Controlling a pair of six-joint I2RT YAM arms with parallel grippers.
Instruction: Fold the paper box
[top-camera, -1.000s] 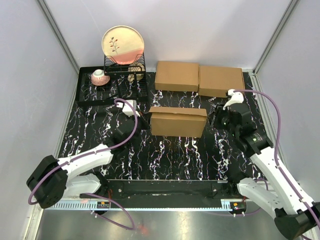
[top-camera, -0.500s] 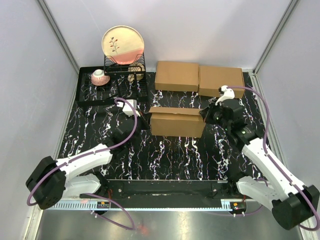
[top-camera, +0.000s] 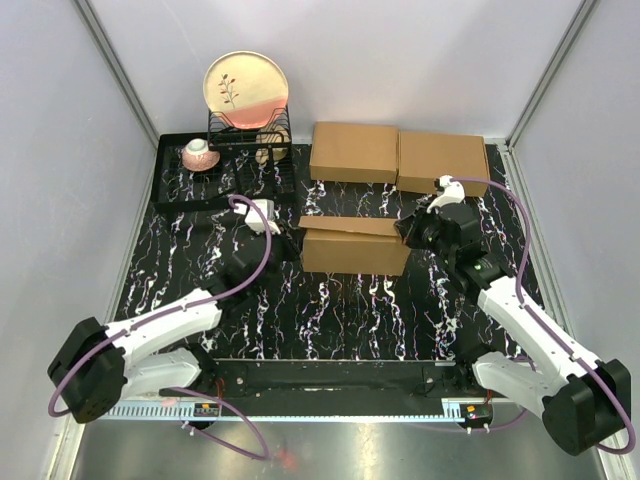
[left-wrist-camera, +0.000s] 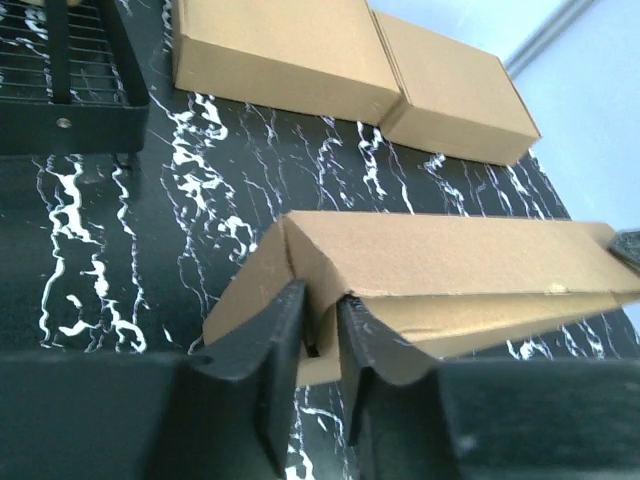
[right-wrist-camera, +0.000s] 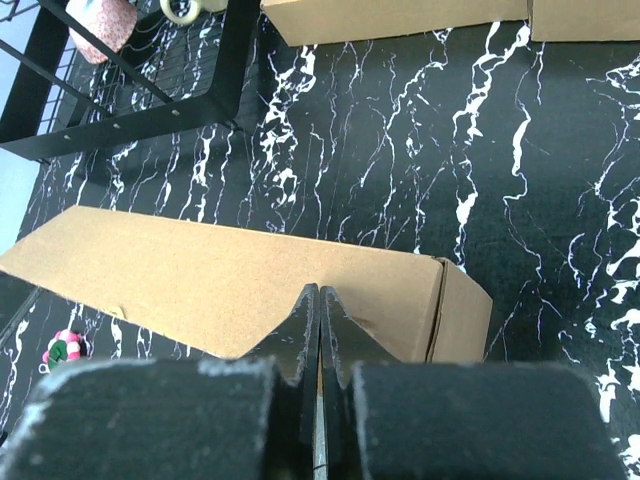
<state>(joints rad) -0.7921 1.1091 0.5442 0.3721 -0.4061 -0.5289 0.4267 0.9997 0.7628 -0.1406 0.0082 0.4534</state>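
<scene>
The black, white-veined worktop (top-camera: 200, 270) carries everything. At its back left stands a black wire dish rack (top-camera: 222, 178). To the right of it, along the back edge, two flat brown cardboard boxes (top-camera: 353, 152) lie side by side and touching.

The paper box (top-camera: 355, 245) sits at the middle of the worktop, just in front of that pair. Its long axis runs left to right across the worktop, and one long side wall faces the arms. Its top panel is not fully down: the left wrist view shows a gap under its front edge.

A round cream and pink plate (top-camera: 246, 88) stands upright in the rack.

The left claw (left-wrist-camera: 320, 300) is at the box's left end, its fingers parted a little, with cardboard showing in the gap. The right claw (right-wrist-camera: 319, 295) is clenched, finger against finger, holding nothing, its tip over the top panel near the right end.

A small pink cup (top-camera: 198, 153) rests in the rack.
</scene>
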